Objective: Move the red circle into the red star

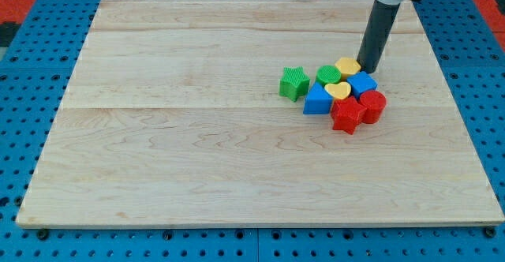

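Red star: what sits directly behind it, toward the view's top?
Behind the red star lie the yellow heart and a blue block; the red circle touches its right side. Their lower edges are hidden.

my tip (368, 70) ends a straight dark-grey rod (matte, round) under a white-and-black collar.

I can read no text, label, brand, number or sign anywhere in this view: nothing is printed on the counter (197, 136), on my rod or on any of the blocks
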{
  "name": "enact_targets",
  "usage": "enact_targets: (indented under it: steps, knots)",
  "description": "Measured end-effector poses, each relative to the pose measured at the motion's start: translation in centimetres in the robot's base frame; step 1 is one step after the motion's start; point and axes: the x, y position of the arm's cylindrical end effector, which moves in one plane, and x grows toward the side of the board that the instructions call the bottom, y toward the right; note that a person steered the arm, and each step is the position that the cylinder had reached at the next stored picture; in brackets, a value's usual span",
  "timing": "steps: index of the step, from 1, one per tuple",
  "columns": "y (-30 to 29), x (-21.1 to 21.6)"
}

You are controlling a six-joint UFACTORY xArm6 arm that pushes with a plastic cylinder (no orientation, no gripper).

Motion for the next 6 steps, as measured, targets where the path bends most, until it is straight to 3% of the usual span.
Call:
enact_targets:
  steps: [1, 2, 3, 4, 6]
  knots:
    - [2.6, -3.1]
    - [6.0, 2.2]
    - [4.0, 6.7]
    - [0.6, 8.1]
    - [1.1, 8.3]
